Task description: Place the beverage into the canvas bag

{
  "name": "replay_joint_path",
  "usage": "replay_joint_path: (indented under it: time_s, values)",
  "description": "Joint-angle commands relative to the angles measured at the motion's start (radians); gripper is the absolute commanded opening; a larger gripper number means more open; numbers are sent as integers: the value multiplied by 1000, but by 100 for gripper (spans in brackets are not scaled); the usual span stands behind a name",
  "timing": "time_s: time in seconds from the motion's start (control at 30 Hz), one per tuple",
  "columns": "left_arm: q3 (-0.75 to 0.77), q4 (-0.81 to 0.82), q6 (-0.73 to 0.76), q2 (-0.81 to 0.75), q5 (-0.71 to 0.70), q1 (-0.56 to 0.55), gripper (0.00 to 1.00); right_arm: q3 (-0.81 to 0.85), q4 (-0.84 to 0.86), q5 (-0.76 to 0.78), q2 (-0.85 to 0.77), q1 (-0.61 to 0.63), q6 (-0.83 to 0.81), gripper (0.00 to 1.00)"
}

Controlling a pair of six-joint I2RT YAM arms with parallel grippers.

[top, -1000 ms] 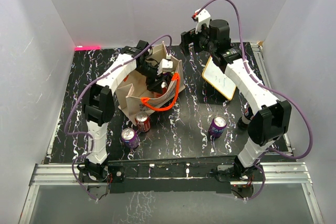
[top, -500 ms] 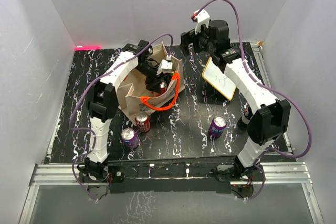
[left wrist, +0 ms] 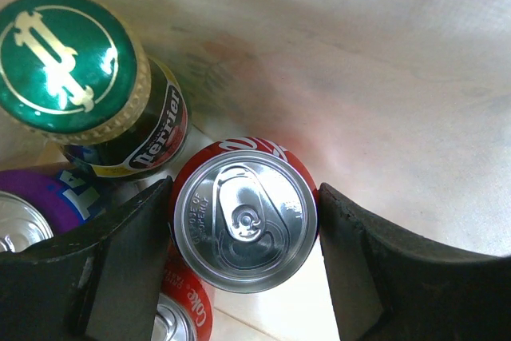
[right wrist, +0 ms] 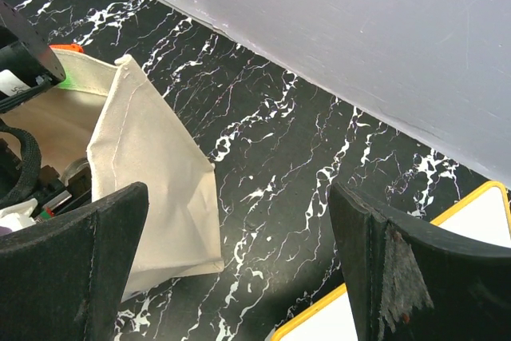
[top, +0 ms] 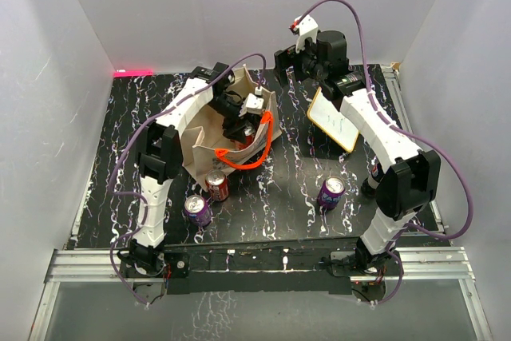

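The beige canvas bag (top: 201, 140) with orange handles (top: 249, 157) stands open at mid-left of the table. My left gripper (top: 243, 127) reaches down inside it. In the left wrist view its two fingers (left wrist: 128, 253) sit against both sides of an upright red cola can (left wrist: 243, 213), seen from above, held over the bag's floor. Beside it in the bag are a green-capped Perrier bottle (left wrist: 76, 61), a purple can (left wrist: 28, 209) and another red cola can (left wrist: 177, 317). My right gripper (top: 294, 60) is open and empty, raised at the back; its view shows the bag's corner (right wrist: 152, 165).
On the black marble table, a red can (top: 216, 187) and a purple can (top: 197, 209) stand in front of the bag. Another purple can (top: 330, 192) stands front right. A dark drink (top: 374, 172) sits by the right arm. A yellow-framed white board (top: 335, 120) lies right.
My left arm has shifted a little toward the back, with its gripper staying inside the bag. The bag's front edge has shifted slightly. The right arm has barely moved.
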Motion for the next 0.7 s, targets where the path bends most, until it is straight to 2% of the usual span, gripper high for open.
replay_joint_path:
  time_s: [0.0,0.33,0.53,0.67]
  values:
    - [33,-44,62,16,53,5,7,6,47,13,-28,-4,-9,100]
    - [31,-105,57,35,65,5,14,-18,48,-2,-38,-7,8,100]
    - [4,-88,29,12,84,2,17,-17,48,-9,-43,-10,13,100]
    - [-70,-63,13,-25,96,-1,21,-21,49,-15,-50,-12,18,100]
